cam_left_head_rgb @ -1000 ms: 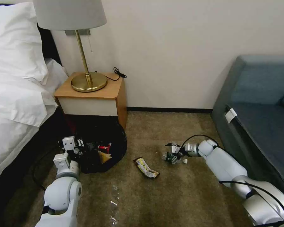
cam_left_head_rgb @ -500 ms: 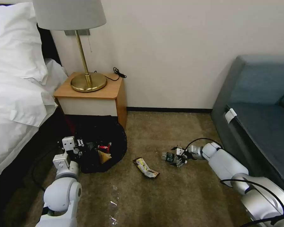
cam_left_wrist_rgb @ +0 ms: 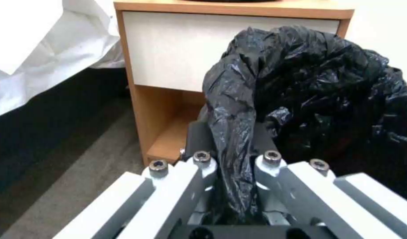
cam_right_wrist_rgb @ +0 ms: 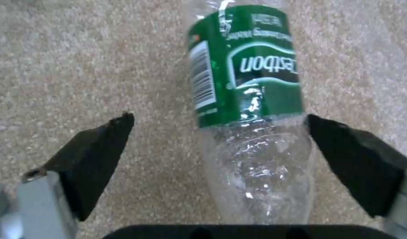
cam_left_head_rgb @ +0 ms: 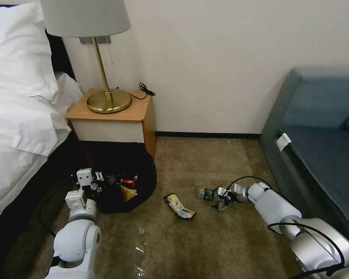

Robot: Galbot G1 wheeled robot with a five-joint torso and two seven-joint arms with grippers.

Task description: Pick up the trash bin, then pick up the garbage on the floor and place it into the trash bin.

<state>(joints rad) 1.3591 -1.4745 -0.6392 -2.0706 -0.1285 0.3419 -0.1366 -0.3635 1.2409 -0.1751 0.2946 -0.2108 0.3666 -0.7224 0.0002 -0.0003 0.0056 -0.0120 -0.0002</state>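
Note:
The trash bin (cam_left_head_rgb: 141, 180), lined with a black bag (cam_left_wrist_rgb: 309, 83), stands by the nightstand at the left. My left gripper (cam_left_head_rgb: 94, 181) (cam_left_wrist_rgb: 232, 159) is shut on the bag at the bin's rim. A red packet (cam_left_head_rgb: 128, 181) and a brown paper bag (cam_left_head_rgb: 127, 192) lie inside the bin. A clear bottle with a green label (cam_left_head_rgb: 207, 193) (cam_right_wrist_rgb: 252, 99) lies on the carpet. My right gripper (cam_left_head_rgb: 222, 199) (cam_right_wrist_rgb: 219, 118) sits low at the bottle's near end, open, with one finger on each side of it. A dark-and-yellow wrapper (cam_left_head_rgb: 179, 206) lies between bin and bottle.
A wooden nightstand (cam_left_head_rgb: 112, 116) with a brass lamp (cam_left_head_rgb: 104, 97) stands against the wall behind the bin. The bed (cam_left_head_rgb: 19, 116) runs along the left and a blue sofa (cam_left_head_rgb: 322, 135) along the right. Small white scraps (cam_left_head_rgb: 138, 250) dot the carpet near me.
My right gripper has dropped lower and drawn back a little towards me, from over the bottle to its near end. The bottle, bin and left arm have stayed put.

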